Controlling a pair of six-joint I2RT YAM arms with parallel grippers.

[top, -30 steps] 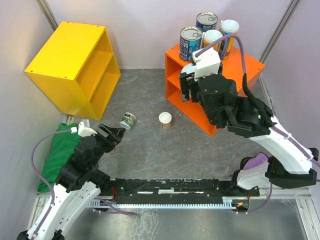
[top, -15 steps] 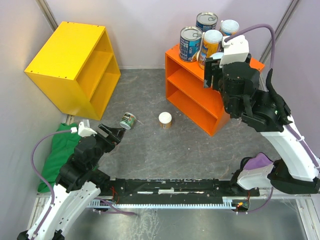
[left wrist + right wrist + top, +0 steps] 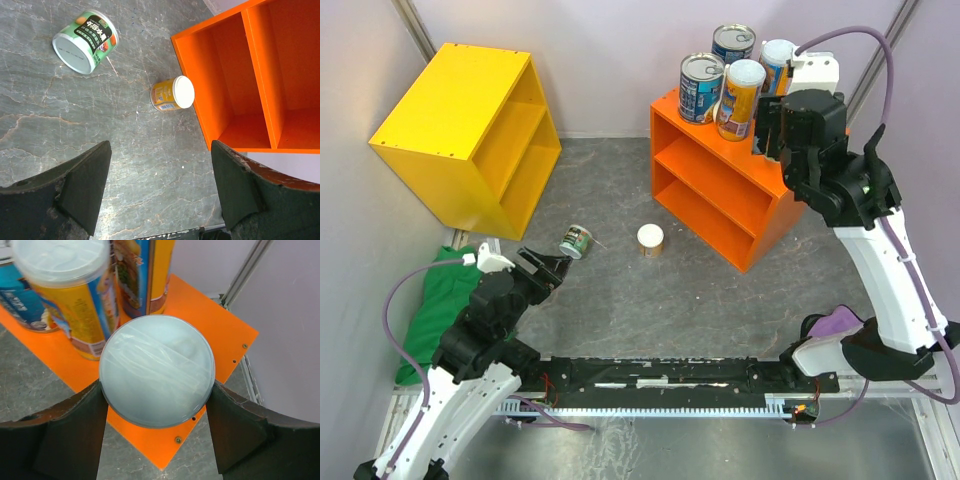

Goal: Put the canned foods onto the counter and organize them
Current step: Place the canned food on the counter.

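Note:
The orange counter (image 3: 712, 180) stands at the back right. On its top are two blue-labelled tins (image 3: 701, 88) (image 3: 733, 44) and two slim white-lidded cans (image 3: 740, 98) (image 3: 777, 62). My right gripper (image 3: 768, 126) hangs over the counter's right part, shut on a short pale-lidded can (image 3: 157, 371), just above the orange top (image 3: 220, 335) beside a slim can (image 3: 70, 295). The held can is hidden in the top view. A green-labelled can (image 3: 576, 241) lies on its side and a yellow can (image 3: 650, 240) stands on the floor. My left gripper (image 3: 545, 268) is open and empty, near the green can (image 3: 86, 42).
A yellow cabinet (image 3: 470, 130) stands at the back left. A green cloth (image 3: 430, 300) lies by the left arm. A black rail (image 3: 650, 375) runs along the near edge. The counter's open shelves (image 3: 240, 75) face the floor cans.
My right arm has carried the short can from in front of the counter, to the right, to over the counter's top. The left arm has not moved.

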